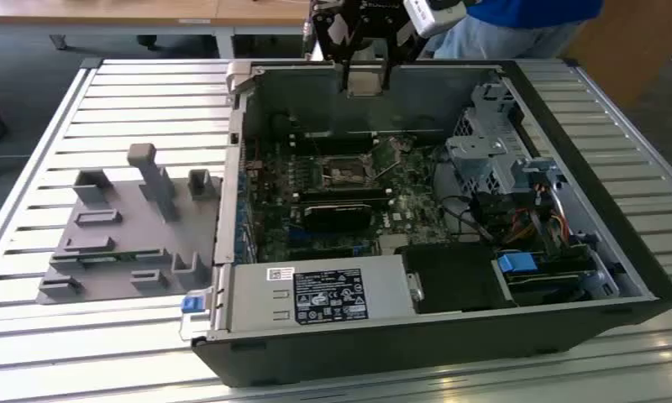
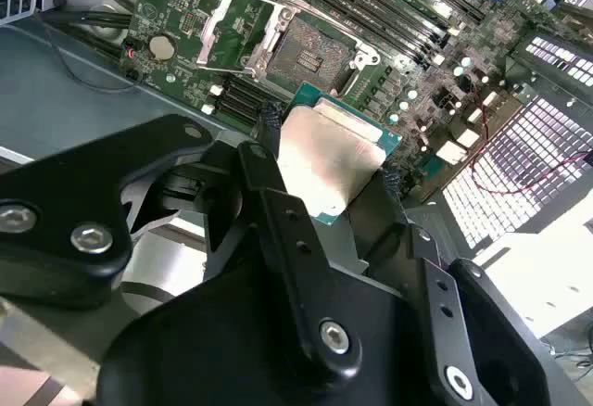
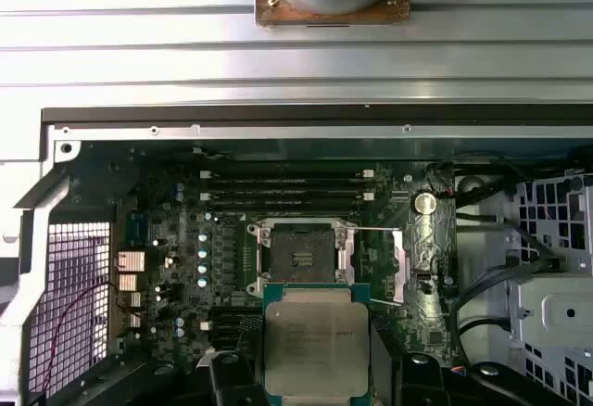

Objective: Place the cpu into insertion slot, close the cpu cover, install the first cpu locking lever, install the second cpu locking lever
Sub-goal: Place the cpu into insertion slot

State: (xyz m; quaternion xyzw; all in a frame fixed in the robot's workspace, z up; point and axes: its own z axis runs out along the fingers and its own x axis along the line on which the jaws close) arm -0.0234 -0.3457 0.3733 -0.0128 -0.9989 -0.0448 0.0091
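Between the jaws of the gripper, closed on two opposite edges, I hold the cpu clear above the open computer case. Below and apart from it lies the insertion slot, bare, its sides running parallel to the chip's in the first wrist view. Beside the slot stands the cpu cover, swung up. Count: one cpu, one slot, one cover.

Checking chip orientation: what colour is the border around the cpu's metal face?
Green, framing the cpu; clearest in the second wrist view.
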